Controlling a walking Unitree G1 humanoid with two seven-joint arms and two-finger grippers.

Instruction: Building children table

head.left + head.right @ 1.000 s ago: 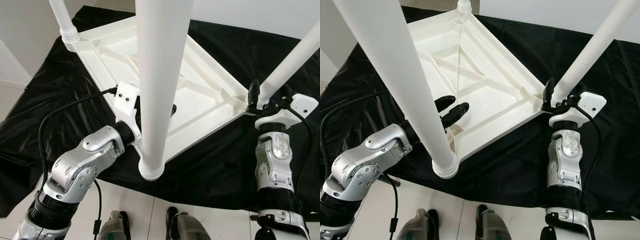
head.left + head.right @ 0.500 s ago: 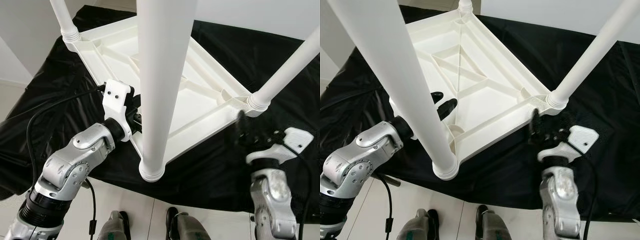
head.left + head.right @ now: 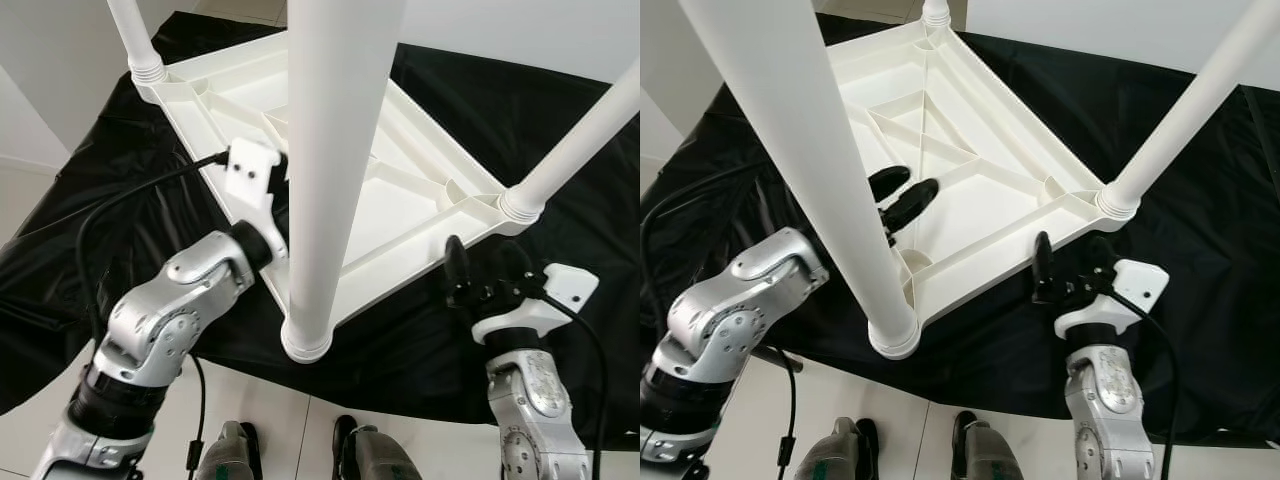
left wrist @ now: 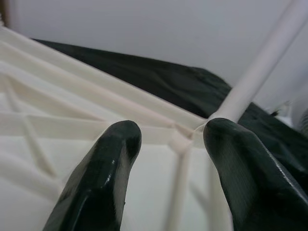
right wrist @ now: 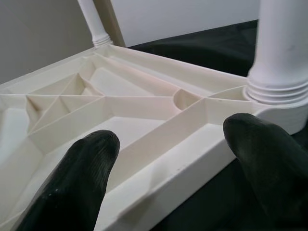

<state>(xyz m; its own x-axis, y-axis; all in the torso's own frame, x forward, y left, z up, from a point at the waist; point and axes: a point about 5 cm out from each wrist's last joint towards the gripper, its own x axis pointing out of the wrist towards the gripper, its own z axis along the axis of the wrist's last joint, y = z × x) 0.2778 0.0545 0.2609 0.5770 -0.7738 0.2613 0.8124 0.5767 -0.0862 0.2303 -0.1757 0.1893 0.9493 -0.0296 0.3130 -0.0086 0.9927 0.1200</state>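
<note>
A white plastic table (image 3: 970,200) lies upside down on a black cloth, with its legs standing up. The near leg (image 3: 330,180) rises right in front of the camera. My left gripper (image 3: 902,192) is open behind that leg, hovering over the ribbed underside with nothing between its fingers (image 4: 103,163). My right gripper (image 3: 1068,268) is open at the table's near right edge, just short of the right leg (image 3: 1180,120). In the right wrist view the rim (image 5: 192,163) lies between the fingers (image 5: 91,159), and the right leg's ribbed base (image 5: 279,91) is beside it.
The black cloth (image 3: 560,130) covers a raised surface under the table, with pale tile (image 3: 250,400) at its near edge by my feet (image 3: 230,455). A black cable (image 3: 110,230) loops from my left arm. Two more legs stand at the far corners (image 3: 135,40).
My right gripper has come away from the base of the right leg and dropped back to the table's near edge. The left gripper shifted slightly over the underside.
</note>
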